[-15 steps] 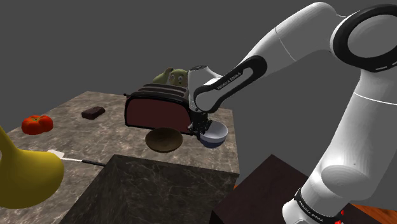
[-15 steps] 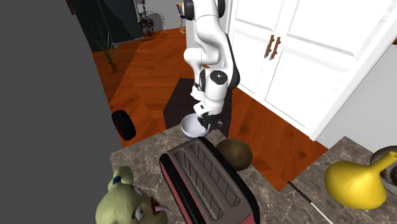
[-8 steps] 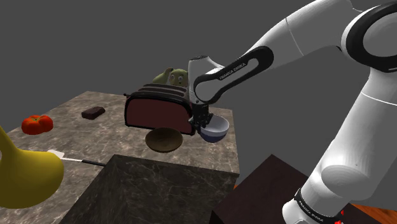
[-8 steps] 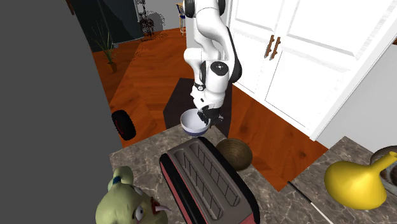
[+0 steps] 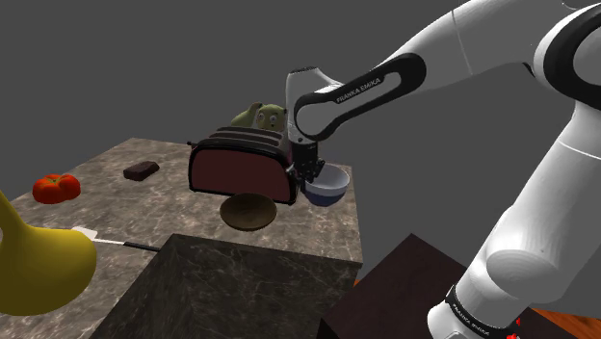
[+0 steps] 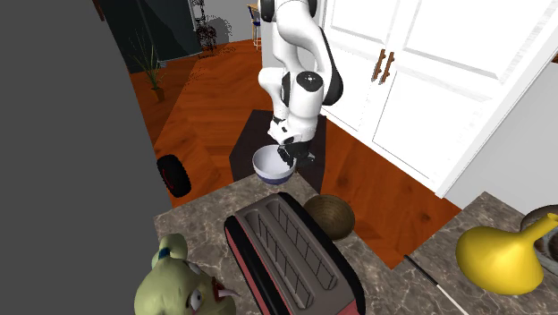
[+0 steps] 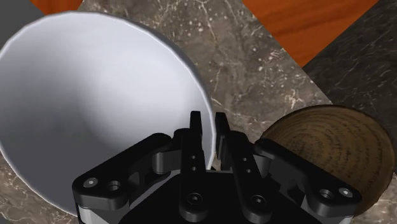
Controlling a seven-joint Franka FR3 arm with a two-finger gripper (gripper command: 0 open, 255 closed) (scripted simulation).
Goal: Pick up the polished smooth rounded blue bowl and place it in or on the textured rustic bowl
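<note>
Gripper is pinching the blue bowl by its rim, one finger inside the wall and one outside. My read: the bowl is too wide to span, so a rim pinch is the only grip, and that's why it hangs off to one side of the fingers. It is in the air, clear of the counter, over the edge nearest the stand. The brown bowl sits on the counter near that edge, just beside the toaster. Versus a second ago, the blue bowl is clearly higher with little sideways travel, mouth still up. The lift looks like clearance for crossing to the brown bowl's rim.
</note>
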